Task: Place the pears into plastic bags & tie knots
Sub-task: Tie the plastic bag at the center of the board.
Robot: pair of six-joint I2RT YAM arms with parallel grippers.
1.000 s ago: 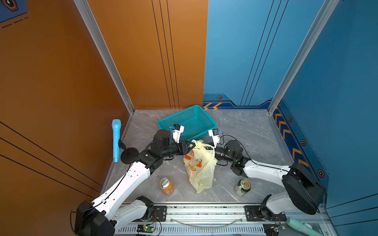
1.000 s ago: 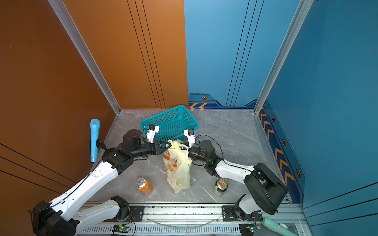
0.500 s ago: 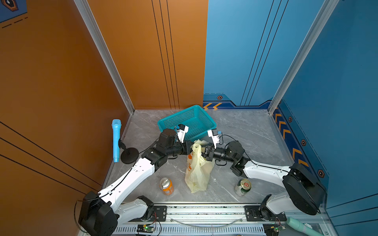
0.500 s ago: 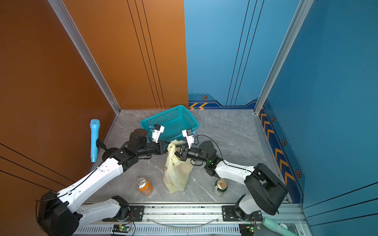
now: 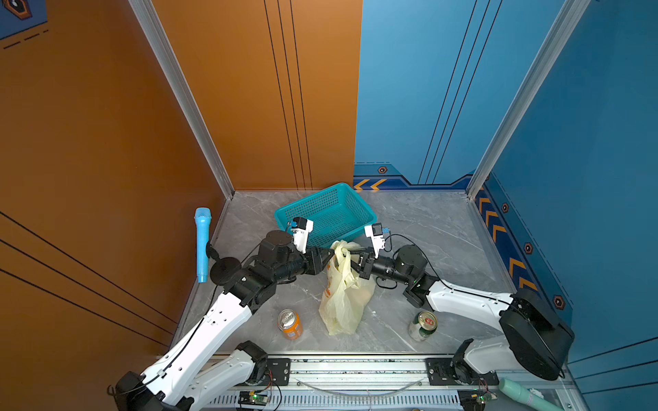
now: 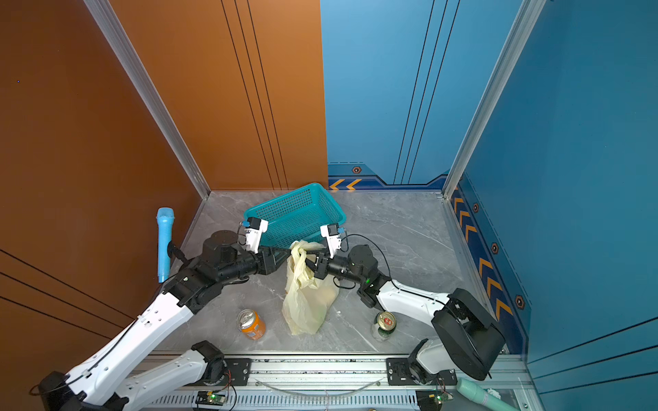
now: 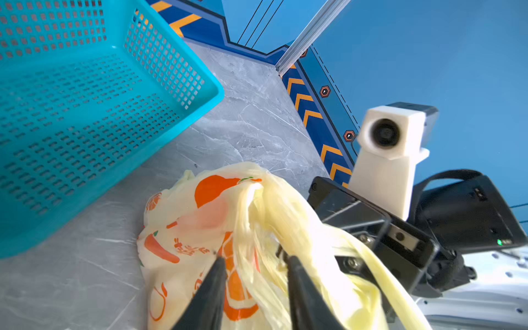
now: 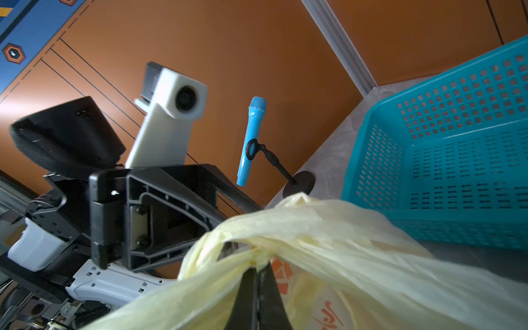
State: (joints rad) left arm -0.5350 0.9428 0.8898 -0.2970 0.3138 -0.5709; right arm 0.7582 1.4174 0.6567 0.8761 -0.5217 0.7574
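Since a moment ago the left gripper (image 7: 253, 258) has eased its jaws slightly apart around a handle of the bag (image 5: 341, 302), while the right gripper (image 8: 257, 270) pinches twisted plastic tight, so the bag, just before the basket (image 5: 309, 198) with pears hidden inside, may sag and the knot slip.

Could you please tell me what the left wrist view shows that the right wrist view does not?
Only the left wrist view shows the right arm's white camera and the left tool straddling bunched plastic with parted tips. Only the right wrist view shows the blue microphone and the right tool shut on the plastic bag. Both show the bag and the teal basket.
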